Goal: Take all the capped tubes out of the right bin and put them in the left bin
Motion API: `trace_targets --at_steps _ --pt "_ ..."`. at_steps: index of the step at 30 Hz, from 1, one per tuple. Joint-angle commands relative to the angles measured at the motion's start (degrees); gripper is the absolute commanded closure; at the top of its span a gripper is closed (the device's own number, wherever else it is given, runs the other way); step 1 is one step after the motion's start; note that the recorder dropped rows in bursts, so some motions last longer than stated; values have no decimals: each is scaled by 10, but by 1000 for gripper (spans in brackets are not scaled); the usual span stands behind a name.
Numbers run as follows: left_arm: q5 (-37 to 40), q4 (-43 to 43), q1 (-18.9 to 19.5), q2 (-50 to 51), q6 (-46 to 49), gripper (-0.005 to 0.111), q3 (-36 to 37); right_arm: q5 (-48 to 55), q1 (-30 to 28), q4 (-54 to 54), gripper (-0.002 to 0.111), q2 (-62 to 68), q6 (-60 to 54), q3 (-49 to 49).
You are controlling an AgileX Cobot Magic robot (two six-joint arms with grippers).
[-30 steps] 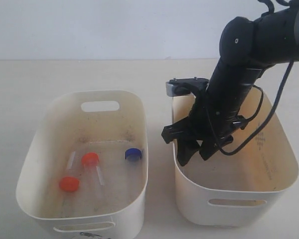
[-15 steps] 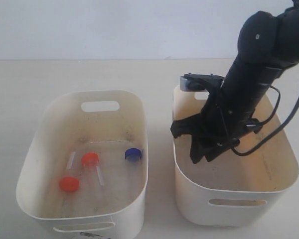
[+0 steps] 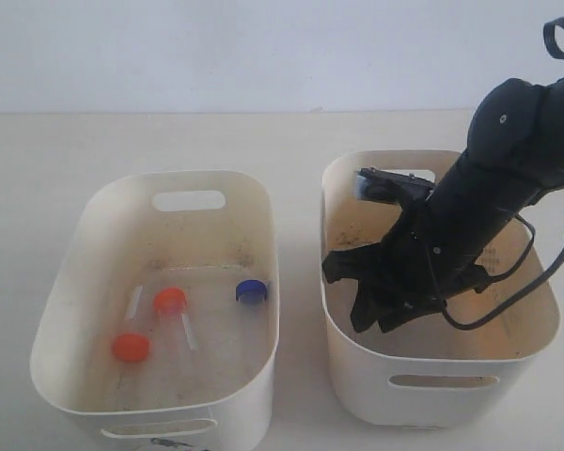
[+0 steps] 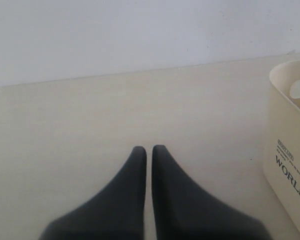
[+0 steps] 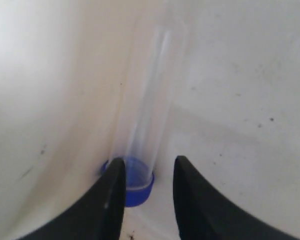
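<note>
The right gripper (image 5: 150, 158) is down inside the right bin (image 3: 357, 376), close to the bin's left wall, the one next to the other bin. Its two black fingers (image 5: 110, 200) stand a little apart. Between them lies a clear tube (image 5: 149, 95) with a blue cap (image 5: 139, 195). One finger covers part of the cap. A thin strip of bin floor shows between the cap and the other finger. I cannot tell if the fingers squeeze the tube or only stand around it. The tube lies flat where the bin's floor meets its wall, with the cap end at the fingers.

The black arm (image 3: 508, 160) leans down into the bin from its back right corner, and a black cable (image 3: 508, 301) loops beside it.

The left bin (image 3: 113, 225) stands just beside the right bin on the tabletop (image 3: 291, 141). Three capped tubes lie on its floor. One orange-capped tube (image 3: 169, 301) is near the middle. A second orange-capped tube (image 3: 130, 347) is nearer the front left corner. A blue-capped tube (image 3: 251, 290) rests by the bin's right wall.

The left gripper (image 4: 149, 148) is closed, with only a thin line between its fingers. It hangs over bare tabletop.
</note>
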Motion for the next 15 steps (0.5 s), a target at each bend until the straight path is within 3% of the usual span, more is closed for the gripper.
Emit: trace_targets --at_steps 1,10,15 --pt "-8 -4 1 -1 -7 102 -2 -34 -3 0 77 -6 -7 4" --pt "-8 -4 1 -1 -7 102 -2 -42 -3 -2 73 -6 -4 4" --pt "-8 -4 1 -1 -7 102 -2 -41 -3 1 32 -6 -1 4"
